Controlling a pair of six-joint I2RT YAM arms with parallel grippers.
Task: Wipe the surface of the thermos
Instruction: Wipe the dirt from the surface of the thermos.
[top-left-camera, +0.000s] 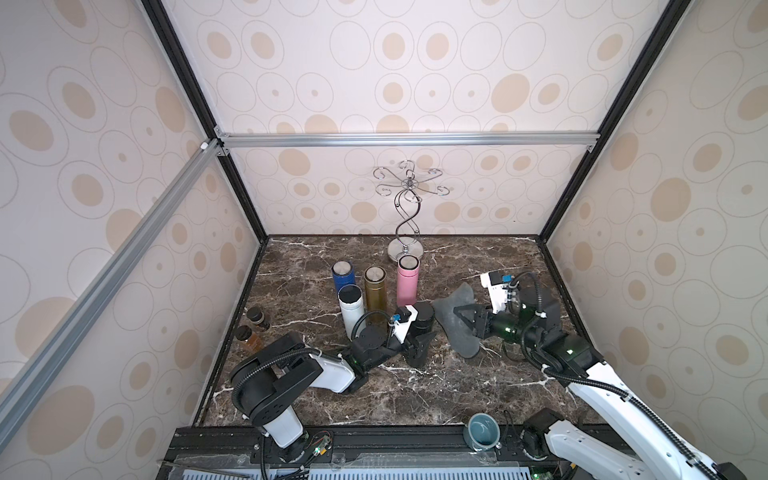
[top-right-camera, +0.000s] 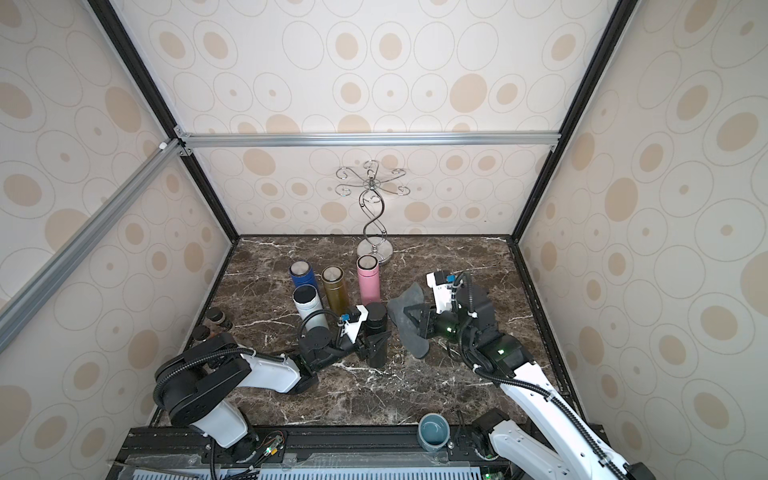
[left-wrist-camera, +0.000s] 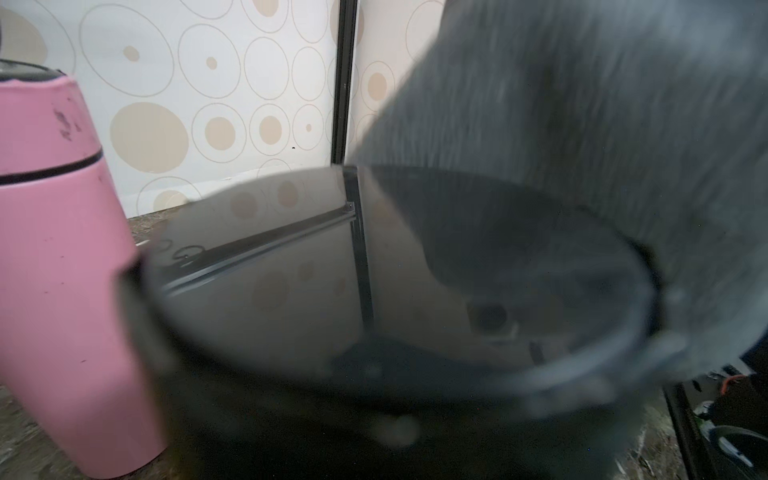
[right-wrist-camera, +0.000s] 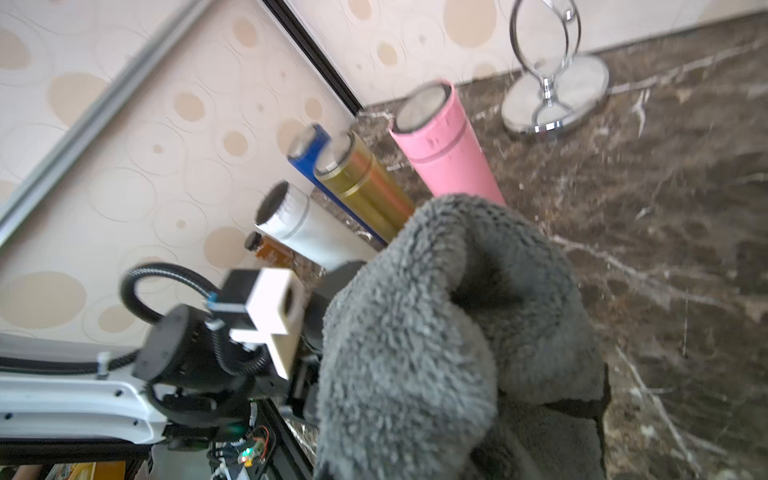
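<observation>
You've got the black thermos (top-left-camera: 424, 321) upright near mid-worktop (top-left-camera: 415, 399), just in front of the pink thermos (top-left-camera: 406, 286). L fingers (top-left-camera: 424, 345) are clamped on its body up near the top, w/ the L arm reaching in from that side. R fingers (top-left-camera: 467, 318) are pinched together on the grey cloth (top-left-camera: 444, 316). The cloth is bunched ahead of them, w/ one end drooping below.

In both top views the cloth's edge sits right at the thermos's upper side. You can't tell for sure if it's touching. In the L wrist view you see only the thermos's glossy top, w/ the cloth (left-wrist-camera: 602, 124) looming over its far rim. In the R wrist view the cloth (right-wrist-camera: 415, 353) fills the foreground and hides most of the black thermos.

Other stuff:
- The gold thermos (top-left-camera: 375, 291), blue thermos (top-left-camera: 343, 276) and white thermos (top-left-camera: 351, 309) stand upright in a tight cluster L of the pink one.
- The wire hook stand (top-left-camera: 406, 216) is at the back, its base just behind the pink thermos.
- Two amber jars (top-left-camera: 251, 328) sit by the L wall.
- A teal cup (top-left-camera: 483, 430) is on the front rail near the R arm's base.
</observation>
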